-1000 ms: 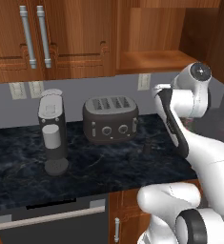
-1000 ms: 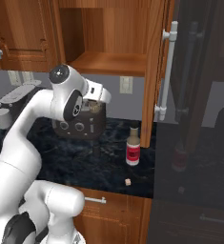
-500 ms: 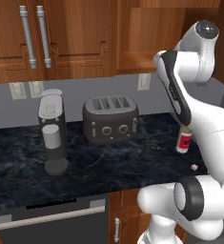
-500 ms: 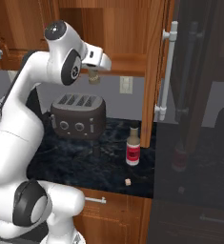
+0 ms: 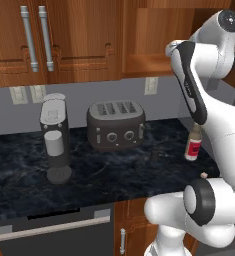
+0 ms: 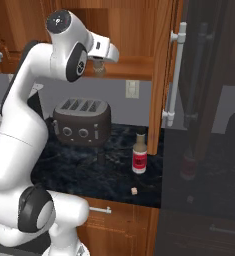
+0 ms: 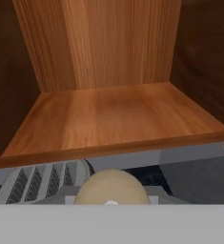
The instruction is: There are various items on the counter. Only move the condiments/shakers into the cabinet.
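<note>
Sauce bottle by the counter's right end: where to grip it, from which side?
Grip the sauce bottle across its labelled body, below the neck, coming in level from the front. It stands upright with open counter before it; the toaster sits well to its left, the small crumb-like piece lies nearer the edge.

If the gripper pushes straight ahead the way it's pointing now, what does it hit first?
Probably nothing soon: the gripper, shut on the tan wooden shaker, faces the cabinet niche. Beyond its bare shelf, the back wall comes first; depth is unclear.

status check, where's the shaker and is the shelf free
Gripper shut on tan shaker, raised at cabinet shelf edge. Shaker not yet inside. Shelf bare ahead. Sauce bottle on counter.
</note>
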Controlling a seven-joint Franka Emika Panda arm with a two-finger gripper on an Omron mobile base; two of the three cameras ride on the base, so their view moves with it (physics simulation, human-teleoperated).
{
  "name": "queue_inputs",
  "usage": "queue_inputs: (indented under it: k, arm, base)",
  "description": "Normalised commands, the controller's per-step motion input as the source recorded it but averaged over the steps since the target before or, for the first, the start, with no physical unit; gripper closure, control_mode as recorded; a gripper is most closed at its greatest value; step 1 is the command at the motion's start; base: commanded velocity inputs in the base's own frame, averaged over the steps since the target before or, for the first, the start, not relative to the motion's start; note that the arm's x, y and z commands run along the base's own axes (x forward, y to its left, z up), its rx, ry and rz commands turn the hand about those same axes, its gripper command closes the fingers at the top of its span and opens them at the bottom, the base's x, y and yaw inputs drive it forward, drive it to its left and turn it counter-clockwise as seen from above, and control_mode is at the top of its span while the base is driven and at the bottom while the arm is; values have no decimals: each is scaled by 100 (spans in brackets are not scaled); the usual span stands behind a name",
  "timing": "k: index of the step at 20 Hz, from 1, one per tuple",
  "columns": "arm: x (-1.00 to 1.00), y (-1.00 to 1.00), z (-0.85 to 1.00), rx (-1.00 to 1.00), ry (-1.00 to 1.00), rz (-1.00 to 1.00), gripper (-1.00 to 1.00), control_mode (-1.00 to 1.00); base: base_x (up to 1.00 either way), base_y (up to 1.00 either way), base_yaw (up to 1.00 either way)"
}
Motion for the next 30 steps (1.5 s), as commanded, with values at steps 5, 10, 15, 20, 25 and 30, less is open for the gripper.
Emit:
queue_inputs:
  k: [5, 10, 15, 20, 25, 30]
  arm:
    - [4, 0, 0, 0, 0, 0, 100, -100]
    - [2, -3, 1, 0, 0, 0, 100, -100]
    - [10, -2, 11, 1, 0, 0, 100, -100]
    - [30, 0, 0, 0, 0, 0, 100, -100]
    - [43, -1, 0, 0, 1, 0, 100, -100]
    - [57, -1, 0, 1, 3, 0, 100, -100]
  base:
    - [0, 0, 0]
    - [0, 0, 0]
    - [0, 0, 0]
    - [0, 0, 0]
    - [0, 0, 0]
    - [0, 0, 0]
